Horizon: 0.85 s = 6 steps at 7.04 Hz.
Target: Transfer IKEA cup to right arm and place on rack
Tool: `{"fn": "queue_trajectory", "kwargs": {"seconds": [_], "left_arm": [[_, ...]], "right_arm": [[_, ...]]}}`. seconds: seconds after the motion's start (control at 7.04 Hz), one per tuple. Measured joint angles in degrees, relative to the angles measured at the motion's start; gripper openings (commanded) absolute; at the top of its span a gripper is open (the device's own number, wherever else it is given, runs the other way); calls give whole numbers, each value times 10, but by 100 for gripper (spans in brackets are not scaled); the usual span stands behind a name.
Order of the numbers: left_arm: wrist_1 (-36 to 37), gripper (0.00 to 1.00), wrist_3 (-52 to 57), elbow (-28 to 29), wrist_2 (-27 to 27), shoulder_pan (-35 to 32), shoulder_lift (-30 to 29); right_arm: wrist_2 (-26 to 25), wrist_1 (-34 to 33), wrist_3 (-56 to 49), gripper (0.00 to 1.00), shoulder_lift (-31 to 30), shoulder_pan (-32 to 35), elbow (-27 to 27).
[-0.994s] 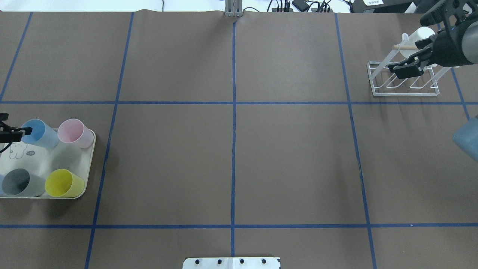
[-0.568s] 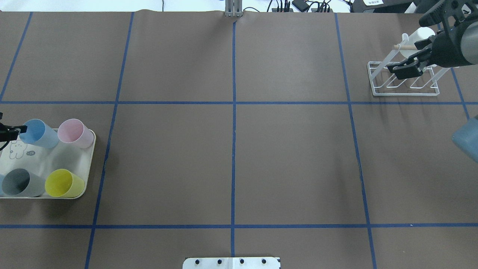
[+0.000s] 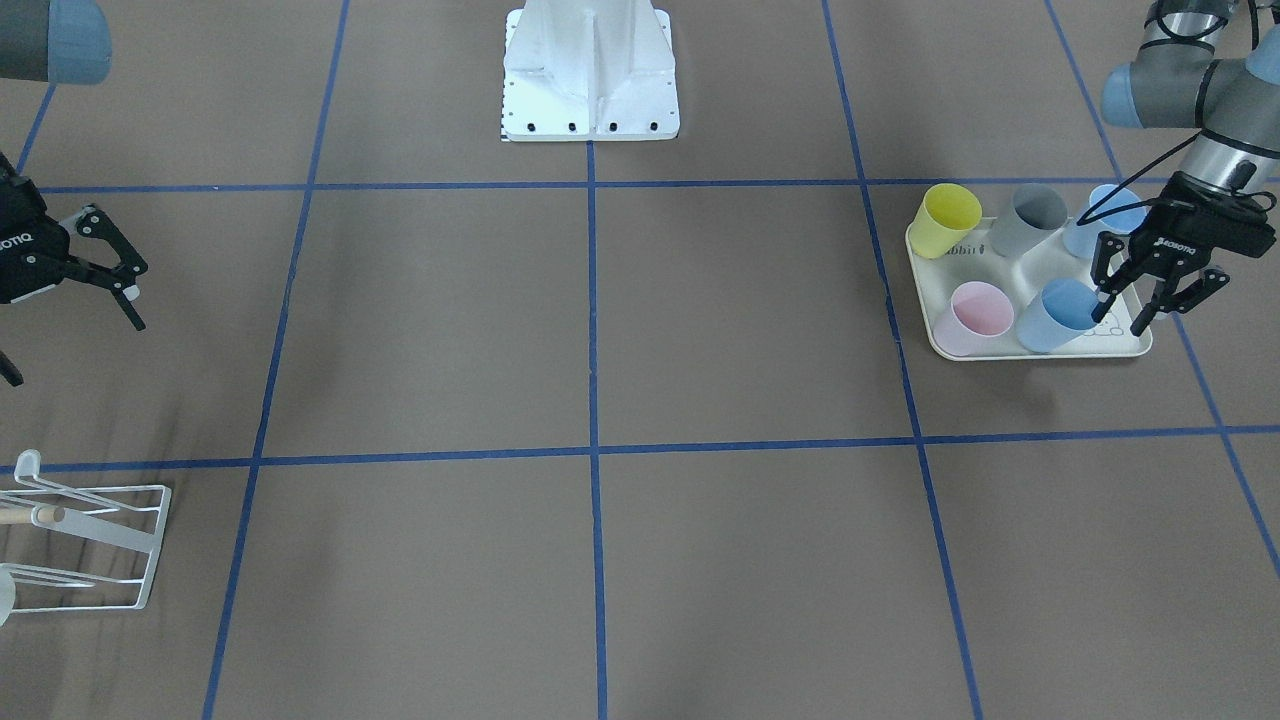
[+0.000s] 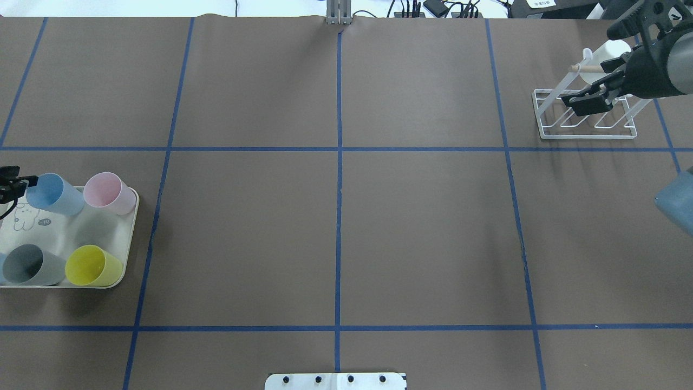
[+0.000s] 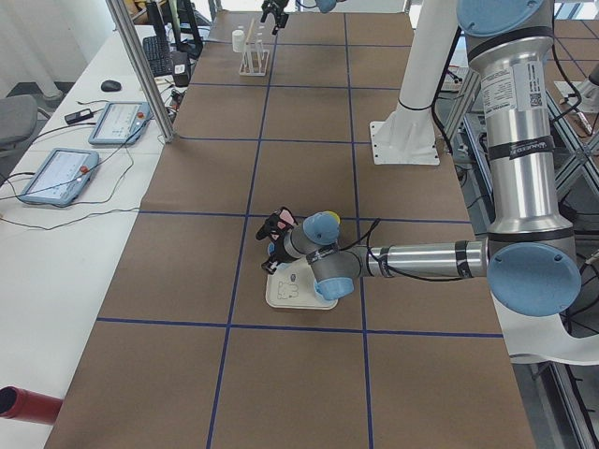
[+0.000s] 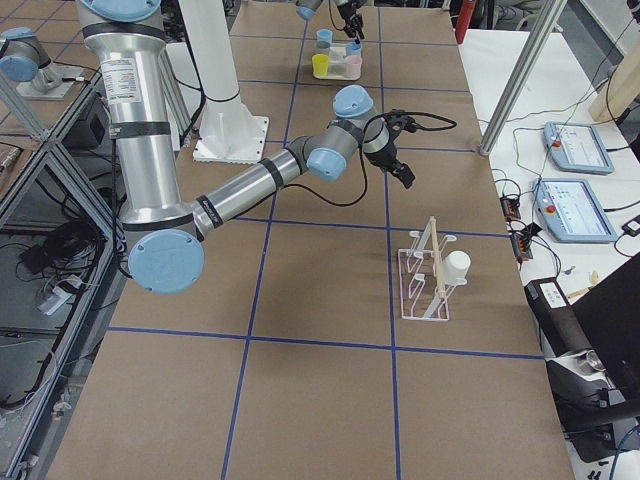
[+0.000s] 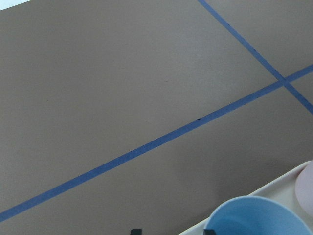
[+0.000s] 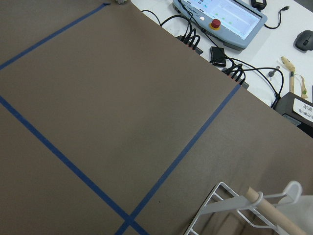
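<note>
A light blue cup (image 4: 54, 194) stands midway along the far edge of a cream tray (image 4: 70, 230), and also shows in the front view (image 3: 1058, 315). My left gripper (image 3: 1120, 320) is partly open and empty at that cup's outer rim, one finger against or just beside the rim. In the left wrist view the cup's rim (image 7: 254, 219) lies right of the fingertips. The white wire rack (image 4: 584, 116) with its wooden rod stands far right. My right gripper (image 4: 582, 103) hovers over it, open and empty, as the front view shows (image 3: 72, 345).
The tray also holds a pink cup (image 4: 108, 192), a grey cup (image 4: 30, 264), a yellow cup (image 4: 92, 265) and another blue cup (image 3: 1100, 215). A white cup (image 4: 614, 51) hangs on the rack's far end. The robot base (image 3: 590, 70) stands at mid-table.
My left gripper has partly closed at the blue cup's rim. My right gripper has stayed still over the rack.
</note>
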Motion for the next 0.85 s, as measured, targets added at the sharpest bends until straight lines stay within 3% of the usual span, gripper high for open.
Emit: {"fn": "queue_trajectory", "kwargs": {"seconds": [0.85], "left_arm": [[-8,49,1,2,-1,4,-2]], "right_arm": [[-1,0,0,100,-1,-1,-2]]}}
